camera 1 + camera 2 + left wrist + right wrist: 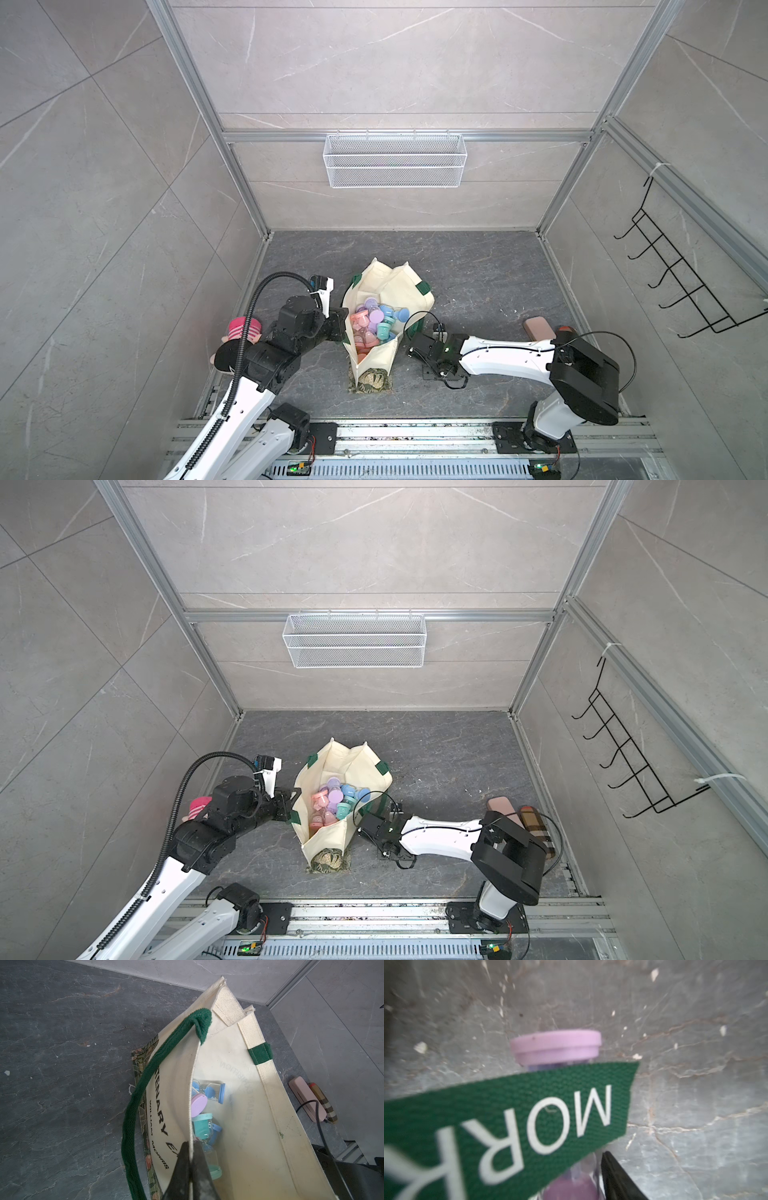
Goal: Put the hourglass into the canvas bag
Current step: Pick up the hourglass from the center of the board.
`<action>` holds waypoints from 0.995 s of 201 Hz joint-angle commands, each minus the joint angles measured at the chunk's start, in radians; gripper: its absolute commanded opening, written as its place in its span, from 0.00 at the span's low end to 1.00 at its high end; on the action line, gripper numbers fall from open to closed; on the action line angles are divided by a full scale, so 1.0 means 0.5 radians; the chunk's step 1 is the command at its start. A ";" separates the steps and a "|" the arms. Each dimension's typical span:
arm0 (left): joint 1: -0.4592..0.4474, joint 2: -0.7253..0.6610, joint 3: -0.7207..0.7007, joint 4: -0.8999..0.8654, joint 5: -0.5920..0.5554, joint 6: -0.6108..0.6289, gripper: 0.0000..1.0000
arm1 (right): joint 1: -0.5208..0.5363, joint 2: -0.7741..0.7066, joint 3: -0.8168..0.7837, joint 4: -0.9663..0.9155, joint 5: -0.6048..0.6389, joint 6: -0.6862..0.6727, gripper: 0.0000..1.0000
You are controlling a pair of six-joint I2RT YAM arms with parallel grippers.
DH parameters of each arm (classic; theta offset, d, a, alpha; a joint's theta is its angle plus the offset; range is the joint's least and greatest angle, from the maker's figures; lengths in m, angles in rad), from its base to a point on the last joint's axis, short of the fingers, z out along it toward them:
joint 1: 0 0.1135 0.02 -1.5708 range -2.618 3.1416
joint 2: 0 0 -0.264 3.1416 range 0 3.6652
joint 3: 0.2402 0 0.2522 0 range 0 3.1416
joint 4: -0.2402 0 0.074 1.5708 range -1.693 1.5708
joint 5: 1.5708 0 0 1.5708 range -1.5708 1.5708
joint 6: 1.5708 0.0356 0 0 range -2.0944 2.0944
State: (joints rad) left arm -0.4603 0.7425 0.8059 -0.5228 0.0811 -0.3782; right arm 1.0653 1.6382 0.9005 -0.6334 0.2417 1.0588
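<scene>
One purple hourglass [556, 1047] sits outside the canvas bag [411, 286], with the MORRIS strap [508, 1122] draped across its waist. Right gripper [411, 340] alongside it, grip undetermined. Left gripper [190, 1145] is clenched on the bag's rim, mouth gaping. Inside, pastel hourglasses [372, 324] heaped, uncountable. Bare floor [478, 270] beyond.

bag: cream canvas tote bag [409, 286], dark green handles, upright, mouth open, mid-floor [478, 270] toward front edge, full of pastel hourglasses [374, 322] | hourglass: lilac-capped clear hourglass [556, 1047], outside bag, white-lettered green strap [529, 1115] crossing its middle
</scene>
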 commanded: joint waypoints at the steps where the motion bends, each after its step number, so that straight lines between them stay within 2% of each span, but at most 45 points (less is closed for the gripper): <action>1: 0.000 -0.049 0.033 0.205 0.022 0.020 0.00 | -0.011 0.035 -0.026 -0.009 -0.013 0.011 0.53; 61: 0.000 -0.049 0.031 0.203 0.022 0.019 0.00 | -0.014 -0.004 -0.048 -0.016 0.002 0.017 0.48; 97: 0.002 -0.049 0.032 0.202 0.017 0.020 0.00 | -0.017 -0.035 -0.067 -0.012 0.019 0.020 0.42; 114: 0.000 -0.049 0.030 0.202 0.018 0.020 0.00 | -0.017 -0.079 -0.071 -0.022 0.038 0.016 0.38; 176: 0.001 -0.053 0.036 0.202 0.019 0.020 0.00 | -0.018 -0.285 -0.120 -0.168 0.152 0.054 0.34; 200: 0.000 -0.053 0.035 0.201 0.017 0.019 0.00 | -0.037 -0.356 -0.143 -0.221 0.185 0.072 0.27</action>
State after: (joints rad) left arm -0.4603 0.7425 0.8059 -0.5224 0.0807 -0.3782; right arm 1.0584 1.5051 0.8497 -0.6773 0.2802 1.0649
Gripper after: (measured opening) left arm 0.050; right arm 0.465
